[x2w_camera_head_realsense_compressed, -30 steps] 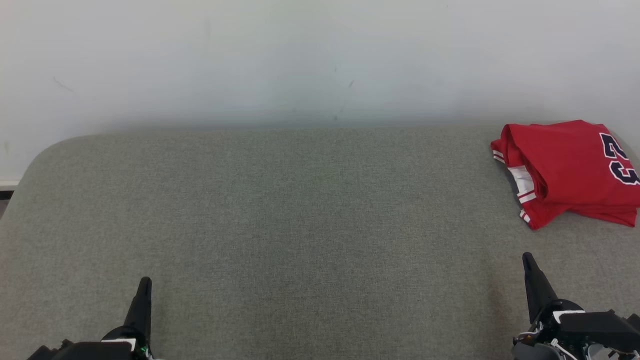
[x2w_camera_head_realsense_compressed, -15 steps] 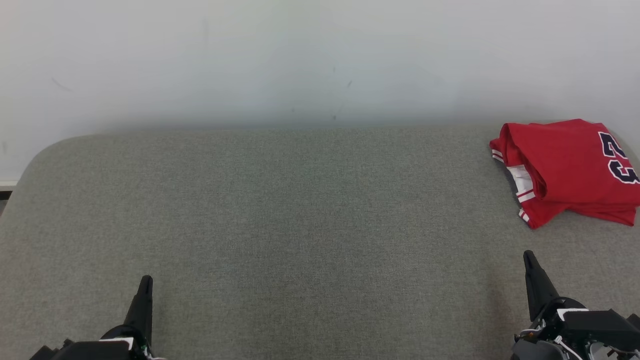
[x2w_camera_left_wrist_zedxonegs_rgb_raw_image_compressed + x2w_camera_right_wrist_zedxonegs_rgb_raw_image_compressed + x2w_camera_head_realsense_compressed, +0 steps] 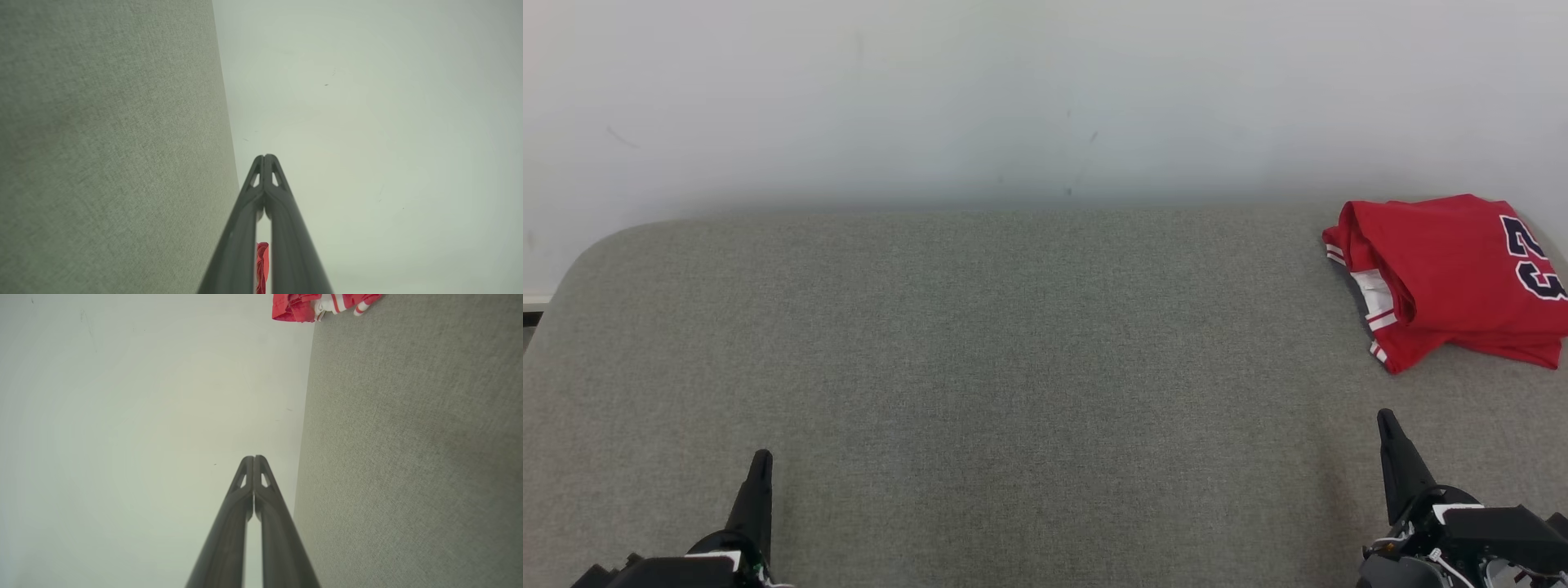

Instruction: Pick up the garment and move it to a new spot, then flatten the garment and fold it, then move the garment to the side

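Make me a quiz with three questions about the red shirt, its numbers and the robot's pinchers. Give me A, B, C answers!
1. Where does the red jersey lie on the grey padded surface?
A. middle
B. near left
C. far right

2. What colour are the jersey's digits?
A. dark navy
B. yellow
C. green

3. How are the left gripper and right gripper?
A. both open
B. both shut, empty
C. both holding the jersey

Answers:
1 C: it lies by the wall at the head view's right edge.
2 A: the dark digits have white outlines.
3 B: the fingertips meet in both wrist views, and the jersey lies apart from them.
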Tool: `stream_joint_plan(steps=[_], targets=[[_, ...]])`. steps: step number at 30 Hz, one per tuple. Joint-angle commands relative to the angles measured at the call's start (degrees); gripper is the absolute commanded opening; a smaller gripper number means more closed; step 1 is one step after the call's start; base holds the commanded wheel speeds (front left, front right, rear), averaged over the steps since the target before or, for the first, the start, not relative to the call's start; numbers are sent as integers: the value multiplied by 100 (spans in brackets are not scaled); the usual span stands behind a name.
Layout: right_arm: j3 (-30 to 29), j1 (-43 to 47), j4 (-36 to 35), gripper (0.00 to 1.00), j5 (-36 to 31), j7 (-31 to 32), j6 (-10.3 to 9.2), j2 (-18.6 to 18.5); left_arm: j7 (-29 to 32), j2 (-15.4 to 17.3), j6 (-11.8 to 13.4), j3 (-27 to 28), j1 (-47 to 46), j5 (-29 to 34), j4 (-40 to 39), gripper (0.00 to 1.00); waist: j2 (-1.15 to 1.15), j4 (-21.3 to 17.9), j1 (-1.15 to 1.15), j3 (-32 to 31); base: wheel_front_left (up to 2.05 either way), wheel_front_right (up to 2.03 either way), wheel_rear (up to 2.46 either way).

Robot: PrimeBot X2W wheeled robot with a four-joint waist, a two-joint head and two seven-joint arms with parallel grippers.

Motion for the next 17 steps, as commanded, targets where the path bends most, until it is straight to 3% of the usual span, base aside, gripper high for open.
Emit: stream_joint_plan(steps=[1, 17], targets=[[-14, -42, 2, 0, -29, 5, -12, 8, 3, -11, -16, 15, -60, -31, 2, 0, 0, 0, 0, 0, 0, 0, 0], [-39, -45, 5, 0, -56, 34, -12, 26, 3, -11, -16, 14, -59, -31, 0, 0, 0, 0, 0, 0, 0, 0, 0]])
